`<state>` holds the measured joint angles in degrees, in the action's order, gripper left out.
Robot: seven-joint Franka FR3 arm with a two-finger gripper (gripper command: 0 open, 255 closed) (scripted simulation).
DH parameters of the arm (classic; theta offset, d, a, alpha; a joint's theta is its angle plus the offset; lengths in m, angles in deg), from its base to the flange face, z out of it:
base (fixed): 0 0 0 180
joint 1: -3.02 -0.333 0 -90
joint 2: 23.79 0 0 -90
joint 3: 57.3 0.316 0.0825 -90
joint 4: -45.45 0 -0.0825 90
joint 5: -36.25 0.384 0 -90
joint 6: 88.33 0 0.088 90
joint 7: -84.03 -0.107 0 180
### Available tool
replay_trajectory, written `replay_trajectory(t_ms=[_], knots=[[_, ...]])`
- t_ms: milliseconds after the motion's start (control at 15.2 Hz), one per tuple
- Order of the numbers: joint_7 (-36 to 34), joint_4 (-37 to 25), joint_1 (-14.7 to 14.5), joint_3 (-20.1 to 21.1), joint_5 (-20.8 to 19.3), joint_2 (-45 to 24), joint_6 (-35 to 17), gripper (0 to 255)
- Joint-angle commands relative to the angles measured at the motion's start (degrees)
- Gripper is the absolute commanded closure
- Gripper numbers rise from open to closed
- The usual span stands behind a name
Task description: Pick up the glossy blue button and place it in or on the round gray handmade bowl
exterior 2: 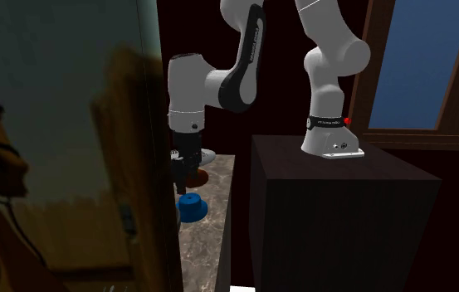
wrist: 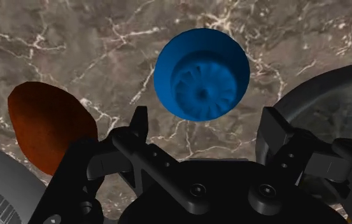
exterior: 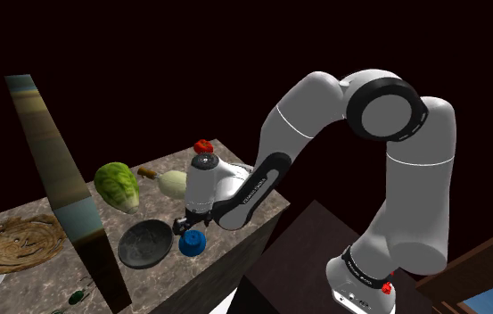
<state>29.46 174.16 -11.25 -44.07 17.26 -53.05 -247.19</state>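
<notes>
- Blue and glossy, the button (exterior: 192, 242) you are after sits on the marble-patterned table (exterior: 21, 214). It is just beside the round gray bowl (exterior: 144, 243), on the side toward the stand (exterior: 324, 241).
- Your jaws stand wide apart with nothing between them. They hang just over the button without touching it.
- In the wrist view you see the button (wrist: 201, 74) beyond the two black fingers (wrist: 141, 127), about in line with the gap between them. Its hollow, ribbed face is turned up.
- There the bowl (wrist: 324, 95) lies on one side of the button and a reddish-brown oval thing (wrist: 50, 133) on the other, apart from it.
- In the second exterior view the button (exterior 2: 189, 206) lies on the table below the white arm (exterior 2: 187, 91).
- Farther back on the table you have a green lettuce (exterior: 117, 185), a pale oval thing (exterior: 173, 184) and a small red thing (exterior: 202, 144).
- A round woven mat (exterior: 17, 243) lies at the shoulder view's left.
</notes>
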Motion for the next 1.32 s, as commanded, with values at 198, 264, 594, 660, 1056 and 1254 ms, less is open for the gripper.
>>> replay_trajectory(t_ms=[198, 264, 594, 660, 1056, 1254], knots=[[-1.55, -2.63, -1.98, -2.11, -1.72, -4.72, -2.20, 0], [-1.77, -2.97, -2.27, -2.48, -1.98, -5.51, -2.67, 0], [-2.08, -3.54, -2.73, -3.05, -2.37, -6.77, -3.41, 0], [-2.08, -3.54, -2.73, -3.05, -2.37, -6.77, -3.41, 0], [-2.07, -3.54, -2.72, -3.04, -2.36, -6.77, -3.40, 255], [-2.06, -3.54, -2.71, -3.04, -2.36, -6.77, -3.40, 255]])
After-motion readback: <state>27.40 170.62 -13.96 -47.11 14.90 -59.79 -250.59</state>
